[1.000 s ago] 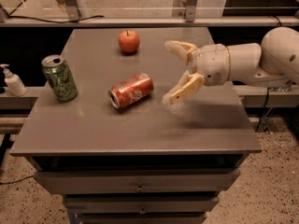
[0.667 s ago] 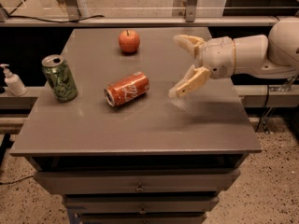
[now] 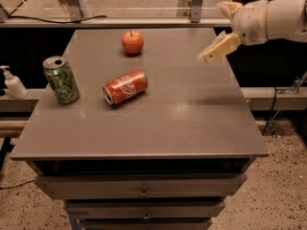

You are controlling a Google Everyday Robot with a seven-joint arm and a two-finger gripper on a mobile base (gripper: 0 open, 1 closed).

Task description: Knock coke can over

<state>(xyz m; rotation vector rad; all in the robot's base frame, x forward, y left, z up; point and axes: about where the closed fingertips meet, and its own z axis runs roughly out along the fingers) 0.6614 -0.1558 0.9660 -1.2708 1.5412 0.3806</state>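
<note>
Coke can: I count one coke can (image 3: 125, 86). It is red with white writing. It lies on its side on the desk (image 3: 192, 114), a little left of the middle. One round end points to the near left.

Green can: I count one green can (image 3: 61, 79). It stands up straight near the left edge of the desk. It is just left of the coke can, and I see a gap between the two.

Apple: I count one apple (image 3: 132, 42). It is round and orange-red. It sits on the far part of the desk, behind the coke can and not touching it.

Gripper: I count one gripper (image 3: 211, 31) with two tan fingers. The fingers are spread wide and nothing is between them. It hangs in the air over the far right corner of the desk, well apart from the coke can.

Arm: I see one white arm (image 3: 273, 17). It comes in from the right side, up high.

Pump bottle: I count one small white pump bottle (image 3: 13, 83). It is off the desk, on a ledge to the left.

Drawers: I see drawers (image 3: 144, 188) under the desk top, and I count two small knobs on them.
</note>
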